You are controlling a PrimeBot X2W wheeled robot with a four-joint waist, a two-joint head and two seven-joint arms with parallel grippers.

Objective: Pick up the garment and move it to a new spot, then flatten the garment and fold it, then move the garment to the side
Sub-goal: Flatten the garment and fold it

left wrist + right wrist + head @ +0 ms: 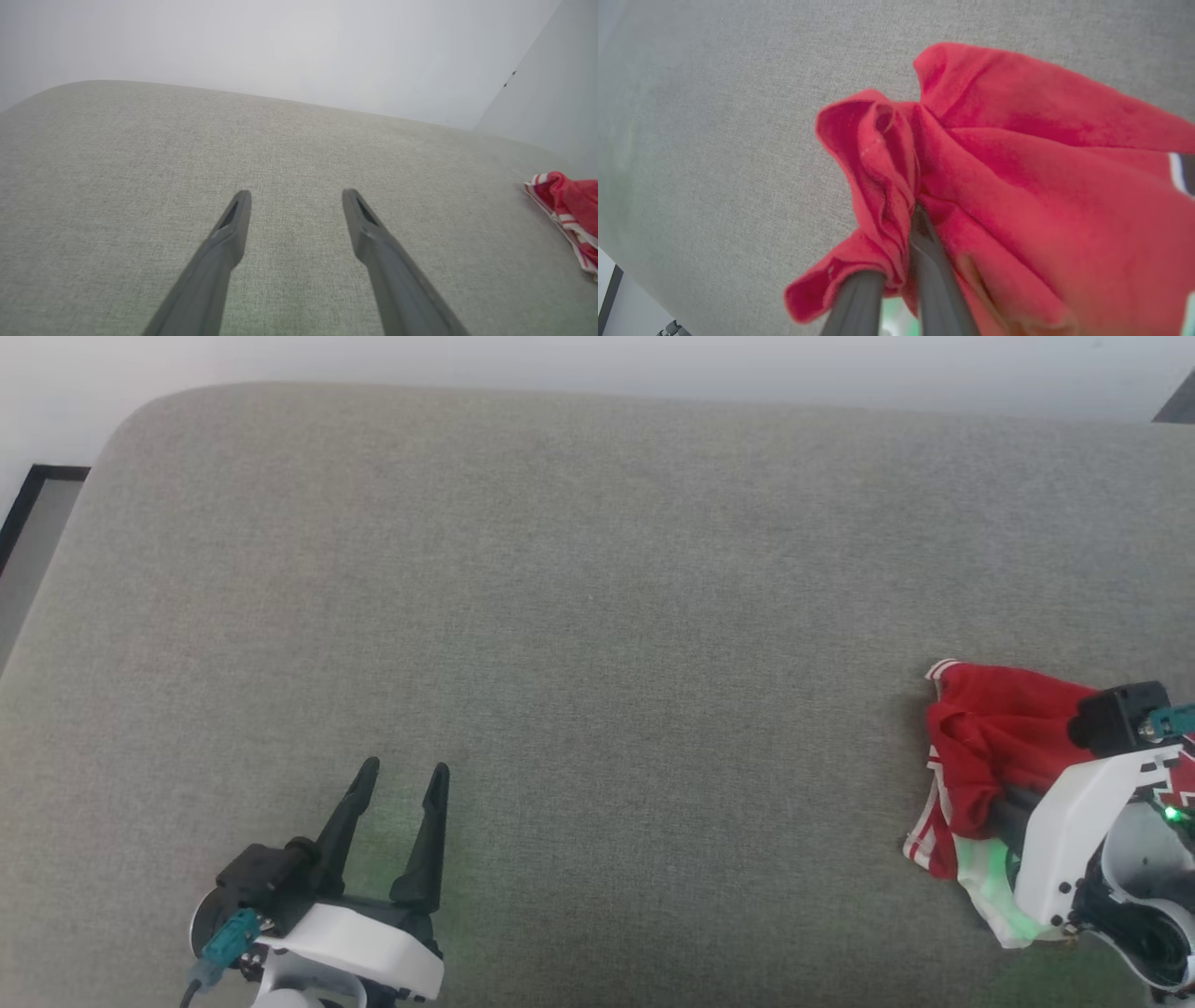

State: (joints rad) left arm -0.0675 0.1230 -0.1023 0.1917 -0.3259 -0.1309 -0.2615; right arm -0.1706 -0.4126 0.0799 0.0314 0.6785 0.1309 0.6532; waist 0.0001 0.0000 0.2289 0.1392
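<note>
The garment (990,737) lies crumpled at the right edge of the grey cushioned surface (597,616), red with red-white striped trim and a white patch at its near end. My right gripper (1004,803) reaches into it from the right. In the right wrist view its fingers stand close together with a bunched fold of the red garment (1017,163) pinched between them at the right gripper (901,242). My left gripper (406,767) rests open over bare cushion at the lower left, far from the cloth. From the left gripper (296,193) the garment (567,210) shows at the far right.
The cushion's rounded corner and left edge (65,551) drop toward a dark-framed floor strip (28,513). A pale wall (597,359) runs behind the far edge. Wide bare cushion lies between the two grippers.
</note>
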